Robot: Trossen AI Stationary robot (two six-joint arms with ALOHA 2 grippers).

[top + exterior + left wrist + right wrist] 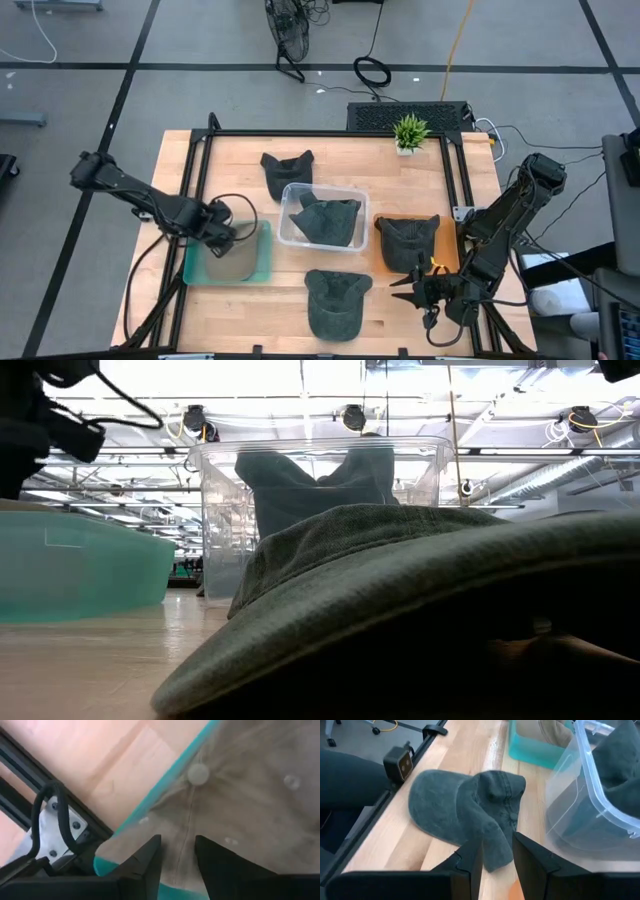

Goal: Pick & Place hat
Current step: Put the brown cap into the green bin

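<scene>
Several dark green caps lie about. One (335, 302) rests crown up on the wood near the table's near edge, and it fills the low view (420, 610). My right gripper (397, 290) is open and sits well above the table at this cap's right side; in the right wrist view its fingers (497, 852) stand on either side of the cap's nearest edge (496, 847). My left gripper (238, 237) is open above the teal bin (262, 262). It hovers over a khaki cap (240, 815) that lies in the bin. My right gripper comes at the near cap at a slant, from the table's right. Its open fingers are still short of the cap. The cap lies flat on the table.
A clear plastic bin (322, 190) at mid-table holds another dark cap. One more cap lies behind it (287, 172), and another lies on an orange mat (405, 240). A small potted plant (409, 132) stands at the far edge. Black frame rails run along the table's sides.
</scene>
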